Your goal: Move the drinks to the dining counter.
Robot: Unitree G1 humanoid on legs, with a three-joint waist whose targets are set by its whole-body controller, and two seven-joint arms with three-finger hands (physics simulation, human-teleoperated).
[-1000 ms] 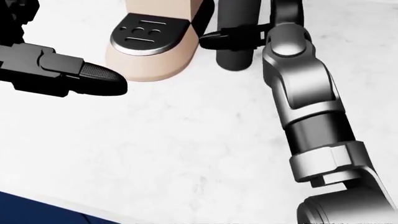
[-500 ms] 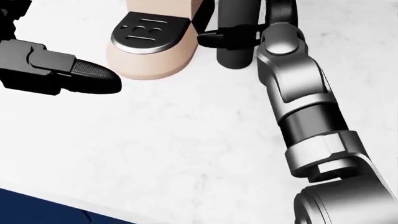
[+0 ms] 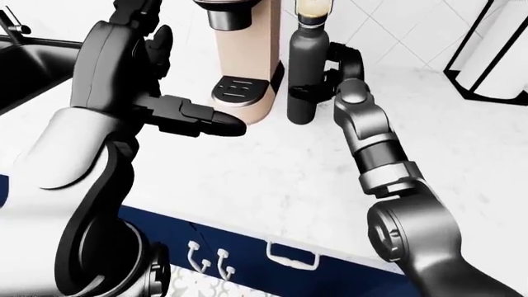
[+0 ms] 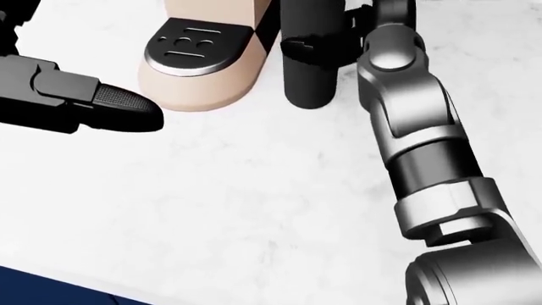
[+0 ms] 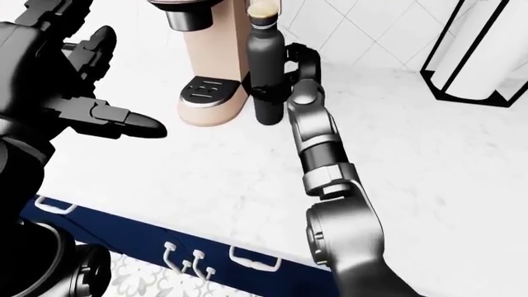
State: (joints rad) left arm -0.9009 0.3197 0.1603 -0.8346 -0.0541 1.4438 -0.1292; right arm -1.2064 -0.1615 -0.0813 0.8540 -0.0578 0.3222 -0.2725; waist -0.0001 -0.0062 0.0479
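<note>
A dark metal bottle [image 3: 307, 71] stands upright on the white marble counter [image 3: 272, 173], just right of a beige coffee machine. The bottle's top is yellowish. My right hand [image 3: 320, 79] reaches in from the lower right. Its fingers [image 4: 312, 46] wrap round the bottle's middle. My left hand [image 3: 195, 86] is open and empty. It hovers over the counter left of the coffee machine, with one finger [image 4: 119, 107] pointing right.
The beige coffee machine [image 3: 247, 62] stands against the bottle's left side. A dark sink [image 3: 25, 59] lies at the upper left. A black-framed holder [image 3: 487, 55] stands at the upper right. Navy cabinets with handles [image 3: 289, 255] run under the counter edge.
My right hand's fingers have closed further round the bottle, which now shows slightly more to the left in the head view. My left hand has barely moved.
</note>
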